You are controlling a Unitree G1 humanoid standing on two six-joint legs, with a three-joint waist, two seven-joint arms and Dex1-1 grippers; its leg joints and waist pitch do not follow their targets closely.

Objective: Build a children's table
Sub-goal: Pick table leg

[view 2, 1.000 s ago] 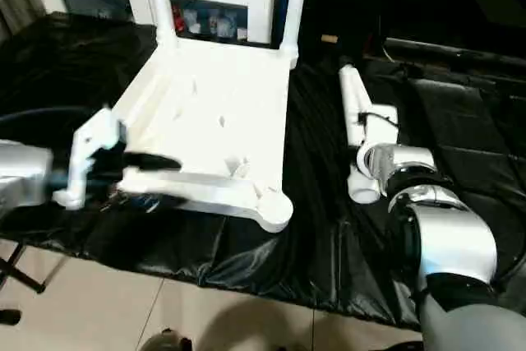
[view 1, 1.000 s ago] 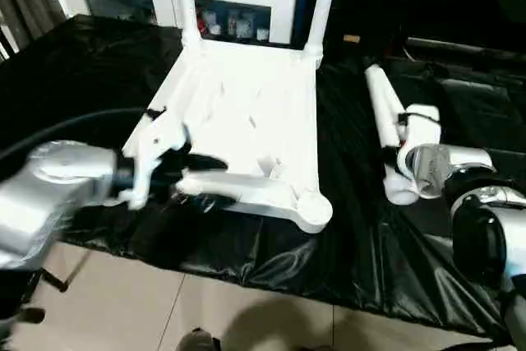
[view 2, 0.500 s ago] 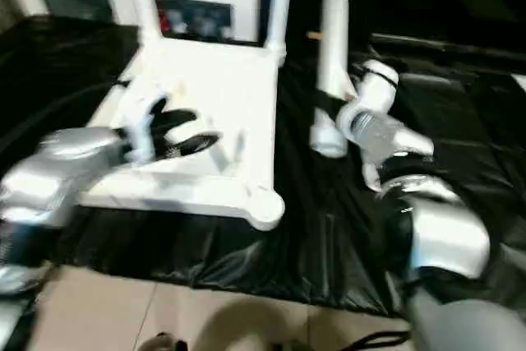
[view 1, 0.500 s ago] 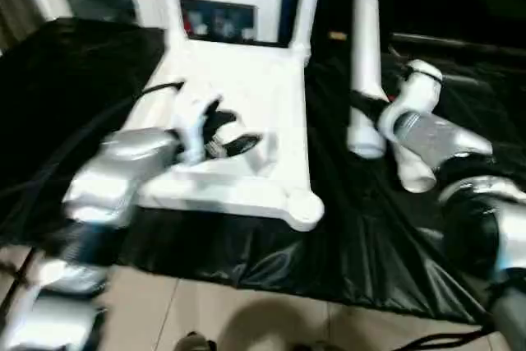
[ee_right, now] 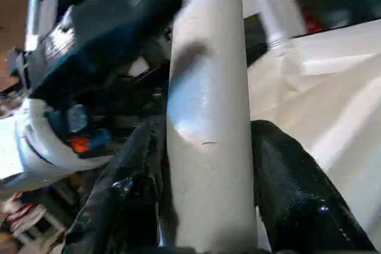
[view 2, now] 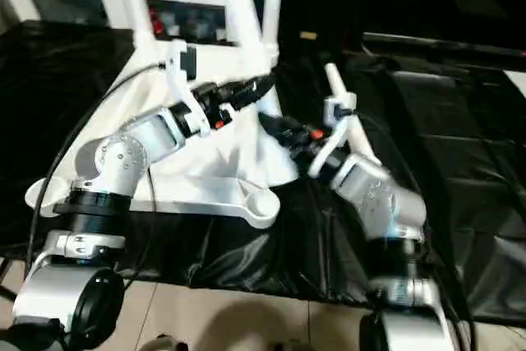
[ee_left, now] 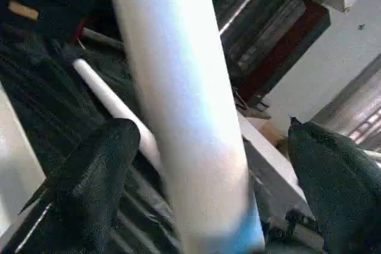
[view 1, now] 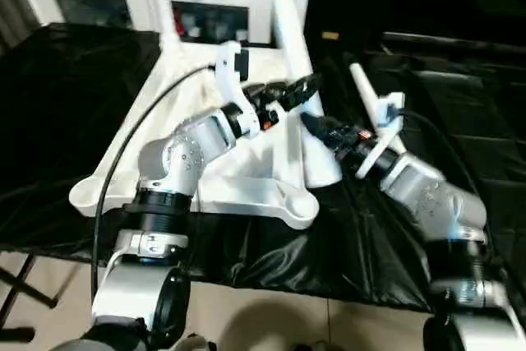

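The left gripper (view 1: 294, 90) stands wide open around the loose leg (view 1: 292, 63), its fingers (ee_left: 89, 176) not touching. The right gripper (view 1: 316, 127) clamps this leg lower, above the tabletop (view 1: 246, 191). The leg's top is cut off.

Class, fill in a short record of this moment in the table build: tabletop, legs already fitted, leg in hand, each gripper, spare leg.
tabletop: white tabletop upside down on the black sheet
fitted legs: two legs upright at the far corners
leg in hand: third leg leaning over the tabletop
right gripper: shut on the third leg
left gripper: open, fingers either side of that leg
spare leg: lying on the sheet
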